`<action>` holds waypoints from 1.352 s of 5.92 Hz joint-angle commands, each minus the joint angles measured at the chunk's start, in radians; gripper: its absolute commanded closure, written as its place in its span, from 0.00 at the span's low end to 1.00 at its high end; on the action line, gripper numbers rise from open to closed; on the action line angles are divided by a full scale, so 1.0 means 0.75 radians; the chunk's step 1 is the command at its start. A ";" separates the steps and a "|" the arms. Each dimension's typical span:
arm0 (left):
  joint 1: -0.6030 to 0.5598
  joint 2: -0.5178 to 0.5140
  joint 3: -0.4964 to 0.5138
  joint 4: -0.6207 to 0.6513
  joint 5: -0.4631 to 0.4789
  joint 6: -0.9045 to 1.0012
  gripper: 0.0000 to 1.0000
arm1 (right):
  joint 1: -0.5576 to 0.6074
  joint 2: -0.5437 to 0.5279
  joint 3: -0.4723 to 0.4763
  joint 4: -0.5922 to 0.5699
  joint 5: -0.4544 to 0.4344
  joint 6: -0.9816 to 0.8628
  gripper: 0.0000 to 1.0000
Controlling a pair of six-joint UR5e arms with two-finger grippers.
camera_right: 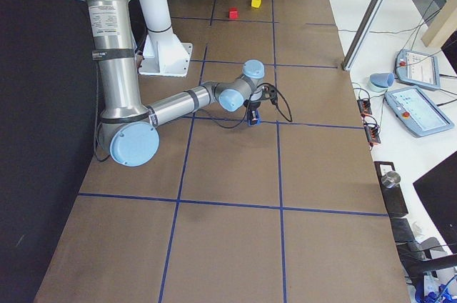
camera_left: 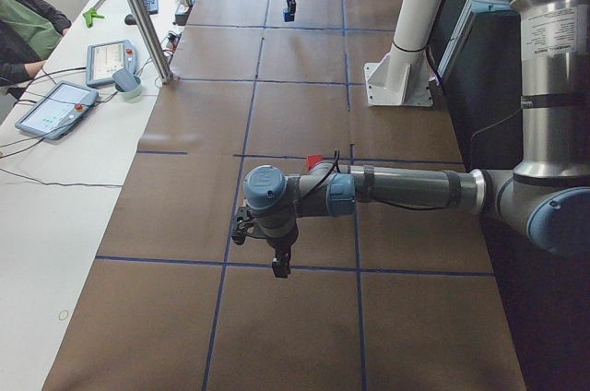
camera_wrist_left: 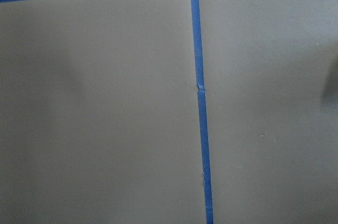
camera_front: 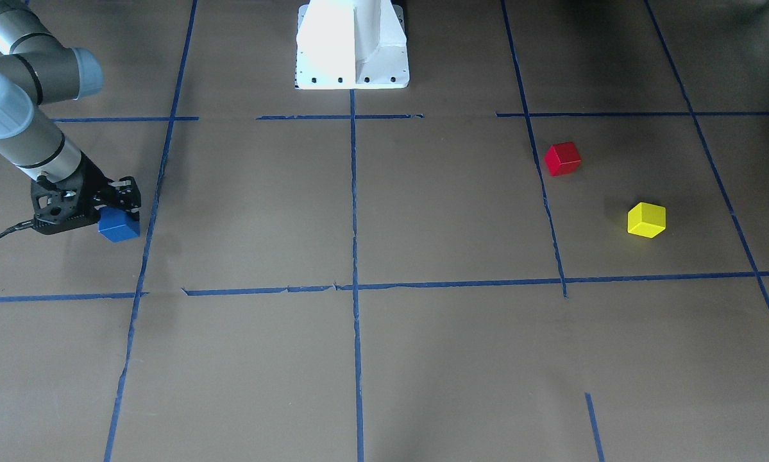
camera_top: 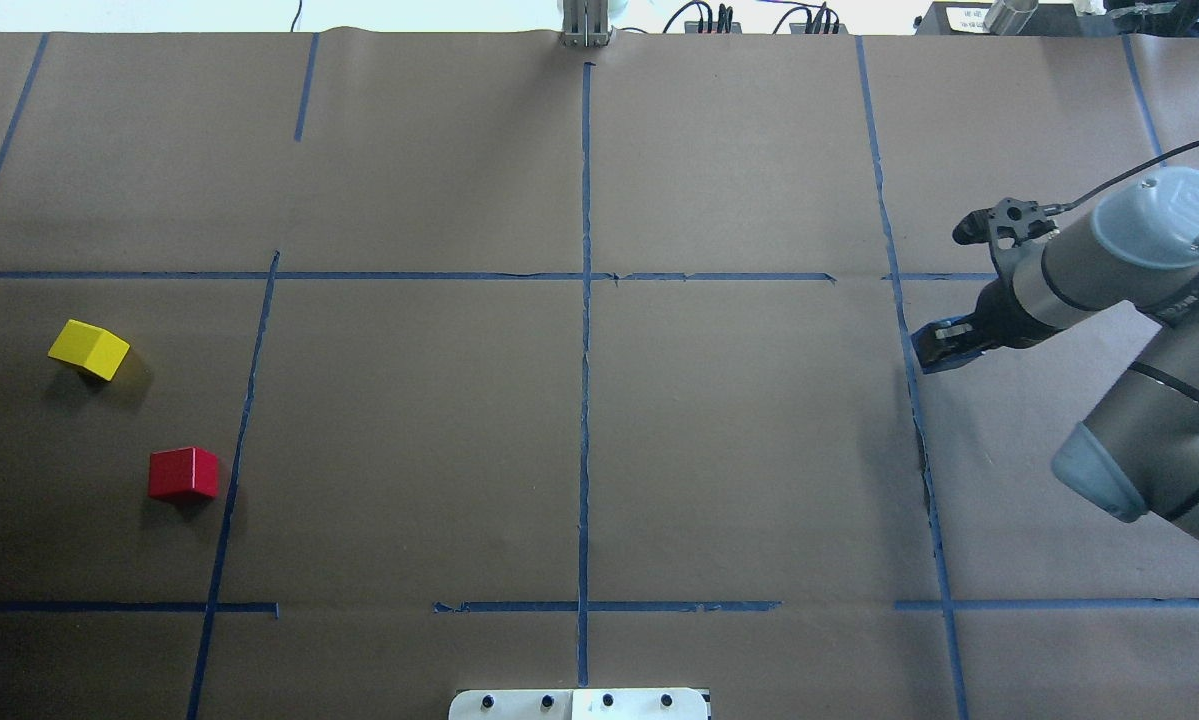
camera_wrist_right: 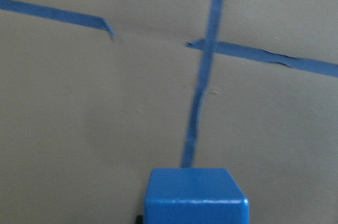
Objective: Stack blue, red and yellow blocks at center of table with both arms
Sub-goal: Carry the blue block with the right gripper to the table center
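My right gripper (camera_front: 120, 210) is shut on the blue block (camera_front: 118, 224), low over the table at my right side; the block also shows in the overhead view (camera_top: 934, 345) and the right wrist view (camera_wrist_right: 195, 195). The red block (camera_top: 183, 473) and the yellow block (camera_top: 89, 349) lie apart on the table at my left side, and both show in the front view, red (camera_front: 562, 158) and yellow (camera_front: 646, 220). My left gripper (camera_left: 279, 265) shows only in the exterior left view, hanging above the table near the red block (camera_left: 313, 162); I cannot tell whether it is open or shut.
Blue tape lines (camera_top: 585, 300) divide the brown paper table into squares. The robot's white base (camera_front: 352, 45) stands at the table's near edge. Tablets and cables (camera_left: 55, 105) lie on the side bench, with a person beside them.
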 commanded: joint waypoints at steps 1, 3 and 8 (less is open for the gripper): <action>0.002 0.000 -0.001 0.000 0.000 0.000 0.00 | -0.155 0.350 -0.030 -0.265 -0.090 0.233 1.00; 0.002 0.000 -0.001 -0.006 0.000 0.000 0.00 | -0.292 0.666 -0.213 -0.340 -0.203 0.525 1.00; 0.002 0.000 -0.001 -0.006 0.000 0.000 0.00 | -0.432 0.902 -0.497 -0.326 -0.322 0.665 0.88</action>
